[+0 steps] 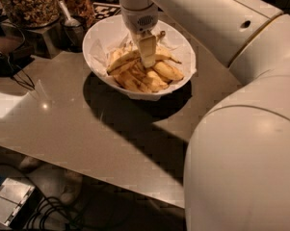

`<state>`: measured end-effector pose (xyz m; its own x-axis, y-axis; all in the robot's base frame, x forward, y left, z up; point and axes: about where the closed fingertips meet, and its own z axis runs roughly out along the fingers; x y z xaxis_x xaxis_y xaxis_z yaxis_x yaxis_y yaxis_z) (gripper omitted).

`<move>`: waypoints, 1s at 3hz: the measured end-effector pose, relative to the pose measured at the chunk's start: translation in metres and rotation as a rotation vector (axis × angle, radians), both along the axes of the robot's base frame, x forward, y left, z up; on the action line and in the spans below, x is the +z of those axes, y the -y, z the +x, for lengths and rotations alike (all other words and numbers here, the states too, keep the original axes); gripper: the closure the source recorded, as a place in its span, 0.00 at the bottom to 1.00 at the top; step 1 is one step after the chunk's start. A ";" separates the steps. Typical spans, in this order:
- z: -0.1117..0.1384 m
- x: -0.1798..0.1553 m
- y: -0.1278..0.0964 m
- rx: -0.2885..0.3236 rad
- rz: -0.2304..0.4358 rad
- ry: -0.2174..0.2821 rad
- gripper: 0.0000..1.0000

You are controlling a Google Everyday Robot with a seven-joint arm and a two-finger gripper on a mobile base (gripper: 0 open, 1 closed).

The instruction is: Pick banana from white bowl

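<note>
The white bowl (100, 38) stands at the back of the table, lined with crinkled white paper. Several yellow bananas lie in it. The long banana (123, 60) lies across the top of the pile, its thin dark stem pointing right. My gripper (147, 57) reaches straight down into the bowl's middle and is partly open over this banana at mid-length. The fingers hide the banana's middle part.
Shorter bananas (166, 71) lie under and to the right of the long one. Glass jars of nuts (29, 4) and a metal cup with a scoop (72, 25) stand behind the bowl at left. My arm (241, 153) fills the right side. Cables (48, 211) lie on the floor below the table's front edge.
</note>
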<state>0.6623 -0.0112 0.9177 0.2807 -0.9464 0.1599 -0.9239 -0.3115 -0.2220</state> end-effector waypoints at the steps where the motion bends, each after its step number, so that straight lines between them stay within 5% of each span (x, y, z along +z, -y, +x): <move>1: 0.003 -0.013 0.001 -0.008 0.000 -0.026 0.39; 3: 0.008 -0.027 -0.001 -0.021 0.005 -0.020 0.80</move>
<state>0.6699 -0.0106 0.8912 0.2638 -0.9529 0.1497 -0.9346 -0.2909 -0.2047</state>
